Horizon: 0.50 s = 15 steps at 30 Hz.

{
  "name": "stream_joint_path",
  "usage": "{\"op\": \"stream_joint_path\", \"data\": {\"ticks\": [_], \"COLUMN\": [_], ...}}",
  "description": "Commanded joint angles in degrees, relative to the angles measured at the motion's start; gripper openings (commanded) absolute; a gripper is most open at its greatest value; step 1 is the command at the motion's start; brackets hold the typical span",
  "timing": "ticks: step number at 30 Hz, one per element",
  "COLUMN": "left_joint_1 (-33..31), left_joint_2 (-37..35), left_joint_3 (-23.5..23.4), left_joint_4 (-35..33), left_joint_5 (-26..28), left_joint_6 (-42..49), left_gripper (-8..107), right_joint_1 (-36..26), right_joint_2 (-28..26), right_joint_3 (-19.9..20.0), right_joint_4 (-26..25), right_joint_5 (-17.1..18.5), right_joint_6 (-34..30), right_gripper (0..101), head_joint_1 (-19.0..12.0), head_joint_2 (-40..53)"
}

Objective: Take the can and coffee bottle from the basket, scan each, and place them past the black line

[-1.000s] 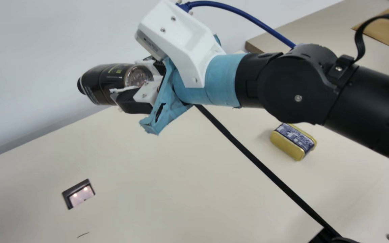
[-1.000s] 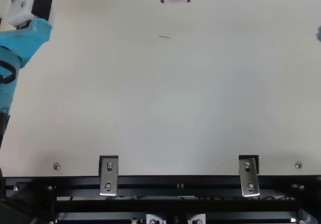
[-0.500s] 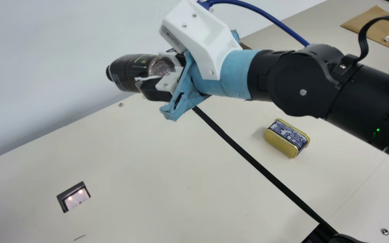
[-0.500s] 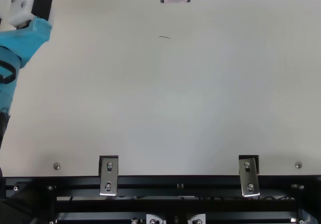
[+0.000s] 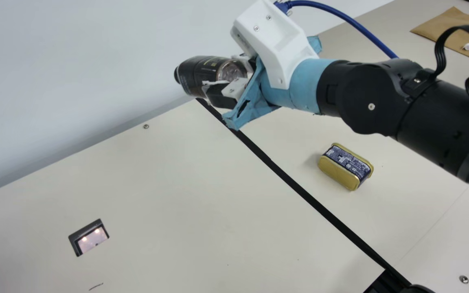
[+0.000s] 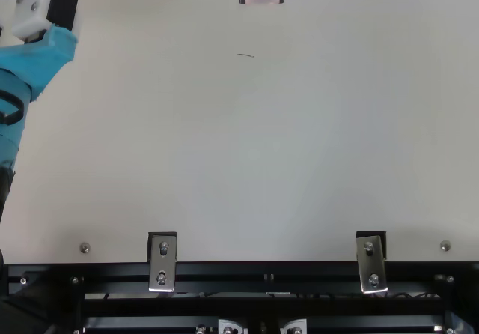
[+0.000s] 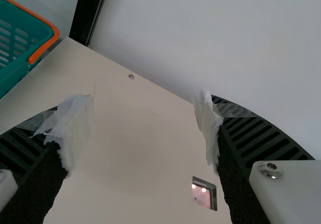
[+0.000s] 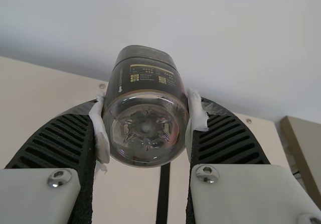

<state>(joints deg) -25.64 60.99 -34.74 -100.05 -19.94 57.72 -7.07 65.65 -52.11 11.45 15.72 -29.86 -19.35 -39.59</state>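
My right gripper [image 5: 225, 81] is shut around the dark coffee bottle [image 5: 198, 73], held above the table near the far end of the black line [image 5: 299, 191]. From the right wrist, the gripper [image 8: 145, 118] has the bottle [image 8: 146, 78] between its taped pads, clear base towards the camera. The yellow can [image 5: 342, 171] with a blue label lies on the table right of the line. My left gripper [image 6: 58, 1] is at the top view's upper left; in the left wrist view this gripper [image 7: 145, 128] stands open, nothing between its fingers. The scanner window [image 5: 90, 237] is lit.
A teal basket [image 7: 17, 43] with an orange handle stands at the table's edge in the left wrist view. A wall [image 5: 75, 61] rises behind the table. Past the can, a brown envelope [image 5: 454, 34] lies on another surface.
My right arm has carried the bottle rightwards, to the line's far end. The neck camera shifted slightly at first. The left arm has kept still, and the can rests where it was.
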Motion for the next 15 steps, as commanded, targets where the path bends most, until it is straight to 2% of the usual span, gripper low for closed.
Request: {"op": "stream_joint_path", "data": {"ticks": [1, 7, 15], "left_joint_1": [0.0, 0.0, 0.0], "left_joint_2": [0.0, 0.0, 0.0], "left_joint_3": [0.0, 0.0, 0.0], "left_joint_4": [0.0, 0.0, 0.0], "left_joint_5": [0.0, 0.0, 0.0], "left_joint_6": [0.0, 0.0, 0.0], "left_gripper": [90, 90, 90], "right_joint_1": [-1.2, -3.0, -3.6], "right_joint_2": [0.2, 0.2, 0.0], "right_joint_3": [0.5, 3.5, 9.6], "right_joint_4": [0.3, 1.9, 1.5], "right_joint_5": [-1.1, -8.4, -23.2], "right_joint_6": [-0.2, -0.7, 2.0], "right_gripper": [0, 0, 0], "head_joint_1": [-2.2, -2.2, -2.2], "head_joint_2": [-1.6, -1.6, -1.6]}}
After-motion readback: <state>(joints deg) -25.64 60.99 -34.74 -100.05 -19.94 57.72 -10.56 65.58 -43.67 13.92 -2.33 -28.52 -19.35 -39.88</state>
